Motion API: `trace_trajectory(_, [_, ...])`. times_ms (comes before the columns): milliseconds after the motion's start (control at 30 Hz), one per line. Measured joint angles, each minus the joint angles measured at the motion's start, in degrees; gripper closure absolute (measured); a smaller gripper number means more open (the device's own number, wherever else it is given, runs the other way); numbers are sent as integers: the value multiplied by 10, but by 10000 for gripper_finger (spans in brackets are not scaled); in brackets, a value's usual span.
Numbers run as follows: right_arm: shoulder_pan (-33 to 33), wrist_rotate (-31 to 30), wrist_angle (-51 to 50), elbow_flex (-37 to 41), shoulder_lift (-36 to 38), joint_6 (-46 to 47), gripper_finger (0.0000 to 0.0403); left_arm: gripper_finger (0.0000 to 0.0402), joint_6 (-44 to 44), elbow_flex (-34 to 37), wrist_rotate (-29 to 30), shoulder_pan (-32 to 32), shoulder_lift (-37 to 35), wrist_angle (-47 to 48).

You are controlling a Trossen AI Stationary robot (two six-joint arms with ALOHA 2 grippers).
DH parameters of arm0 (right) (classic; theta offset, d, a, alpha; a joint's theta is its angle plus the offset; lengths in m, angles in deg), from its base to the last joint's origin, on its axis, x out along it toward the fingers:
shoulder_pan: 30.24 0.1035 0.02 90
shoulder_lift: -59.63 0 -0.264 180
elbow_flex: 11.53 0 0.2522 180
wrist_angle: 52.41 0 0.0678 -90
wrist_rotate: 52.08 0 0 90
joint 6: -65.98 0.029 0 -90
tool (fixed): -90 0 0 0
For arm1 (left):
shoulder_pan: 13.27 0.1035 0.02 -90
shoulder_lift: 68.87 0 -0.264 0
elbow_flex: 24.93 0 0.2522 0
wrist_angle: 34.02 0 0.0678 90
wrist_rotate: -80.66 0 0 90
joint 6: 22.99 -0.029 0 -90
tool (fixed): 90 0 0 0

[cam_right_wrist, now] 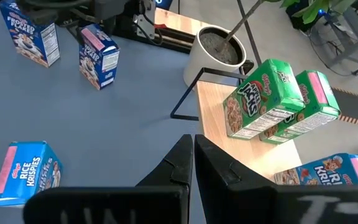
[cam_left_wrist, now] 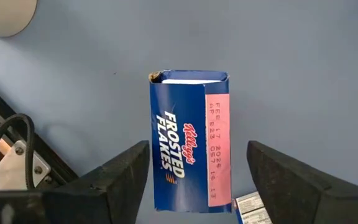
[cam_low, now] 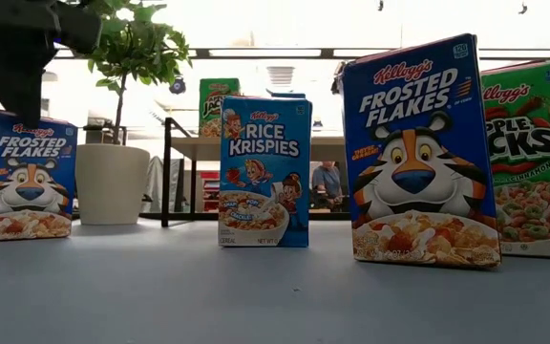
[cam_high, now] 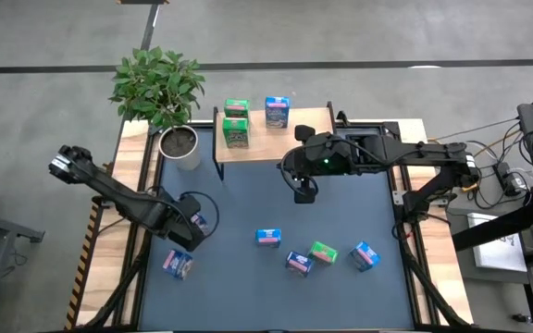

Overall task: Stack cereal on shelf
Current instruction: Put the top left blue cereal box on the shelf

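A blue Frosted Flakes box (cam_left_wrist: 188,124) with a pink strip stands upright on the dark tabletop at the left (cam_high: 199,222). My left gripper (cam_left_wrist: 197,180) is open above it, one finger on either side of its top, touching nothing. The light-wood shelf (cam_high: 308,120) at the far edge carries two green boxes (cam_high: 236,120) and a blue box (cam_high: 277,111). My right gripper (cam_high: 303,194) is shut and empty just in front of the shelf (cam_right_wrist: 193,163).
A potted plant (cam_high: 181,146) stands left of the shelf. Another blue box (cam_high: 178,265) stands near the left front. A blue box (cam_high: 267,238), a blue box (cam_high: 299,264), a green box (cam_high: 323,252) and a blue box (cam_high: 365,256) stand near the front edge.
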Motion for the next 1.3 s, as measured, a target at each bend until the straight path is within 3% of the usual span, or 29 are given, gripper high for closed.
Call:
trace_trajectory(433, [0, 0, -3, 2, 0, 0, 394, 244, -13, 0, 1, -1, 41, -2])
trace_trajectory(700, [0, 0, -12, 3, 0, 0, 394, 274, -24, -7, -1, -1, 35, -3])
trace_trajectory(900, [0, 4, -26, 11, 0, 9, 394, 277, -96, -84, 3, -1, 35, -6])
trace_trajectory(1300, [38, 15, 48, 121, 6, -7, 394, 278, -354, -278, 137, -9, 56, -14])
